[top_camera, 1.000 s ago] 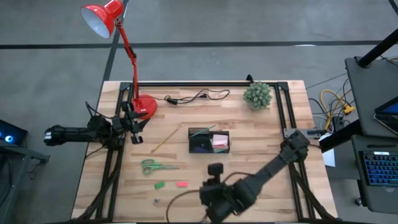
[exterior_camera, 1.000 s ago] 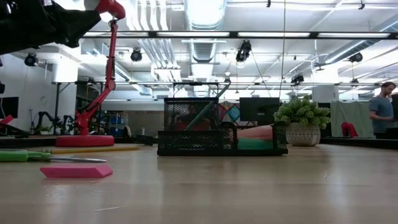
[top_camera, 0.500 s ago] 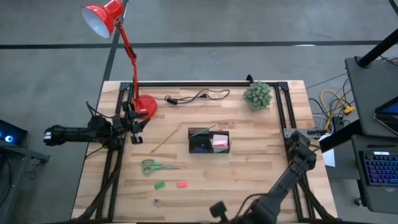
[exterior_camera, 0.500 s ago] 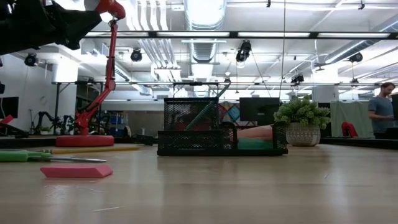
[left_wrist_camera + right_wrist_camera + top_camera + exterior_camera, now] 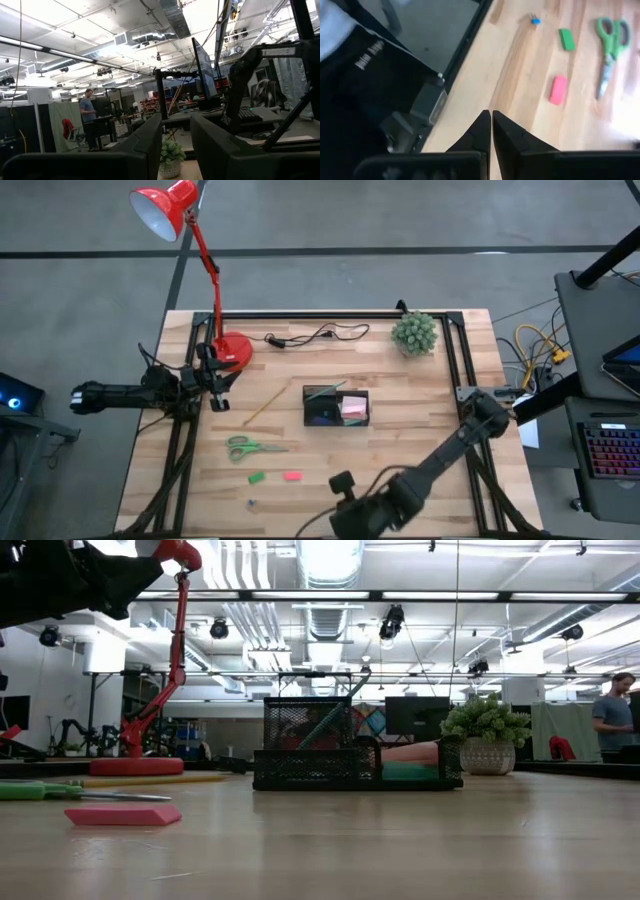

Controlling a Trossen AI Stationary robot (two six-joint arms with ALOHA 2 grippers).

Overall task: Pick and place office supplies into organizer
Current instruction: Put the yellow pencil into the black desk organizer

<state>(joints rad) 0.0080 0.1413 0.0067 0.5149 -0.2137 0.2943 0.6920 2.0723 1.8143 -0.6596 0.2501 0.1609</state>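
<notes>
Organizer [image 5: 336, 406] mid-desk, holding pen and pink pad already. Left to place: scissors [image 5: 245, 447], pencil [image 5: 264, 407], green piece [image 5: 256, 477], pink piece [image 5: 292, 476]. Right pincer [image 5: 491, 131] clenched, empty, at near desk [image 5: 420, 440] edge. Left pincer [image 5: 175, 145] parted, empty, beside lamp base [image 5: 234, 349].

We count 1 organizer [image 5: 336, 407], 1 scissors [image 5: 246, 447], 1 pencil [image 5: 264, 407], 3 small pieces [image 5: 292, 476], 1 lamp [image 5: 190, 240], 1 plant [image 5: 414, 333].

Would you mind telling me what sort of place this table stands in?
Probably a robotics lab or workshop: exposed ceiling ducts, a laptop on a side bench, and a person at a workstation behind.
</notes>
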